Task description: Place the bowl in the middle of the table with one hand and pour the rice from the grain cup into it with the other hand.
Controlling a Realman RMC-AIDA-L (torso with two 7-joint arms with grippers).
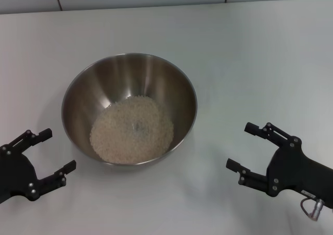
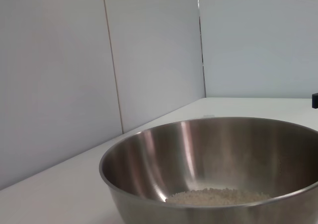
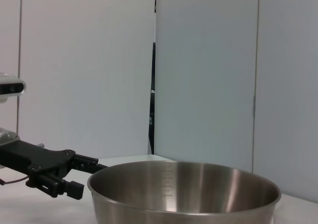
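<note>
Both grippers sit low at the near edge of the table [image 1: 250, 47], fingers spread wide and holding nothing: the left gripper [image 1: 49, 150] just left of the bowl [image 1: 83, 91], the right gripper [image 1: 243, 146] a bit further off on its right. The bowl's mid-table with the rice [image 1: 131, 128] piled in its bottom; the only thing behind it is the panelled wall [image 2: 149, 50].

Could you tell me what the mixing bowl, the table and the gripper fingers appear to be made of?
The mixing bowl looks like stainless steel: brushed silver walls with streaked reflections and a thin rim. The table seems a smooth white laminate or plastic-coated top, matte, softly mirroring the bowl. The fingers of the left gripper and right gripper look like matte black plastic or coated metal, with small screws.
</note>
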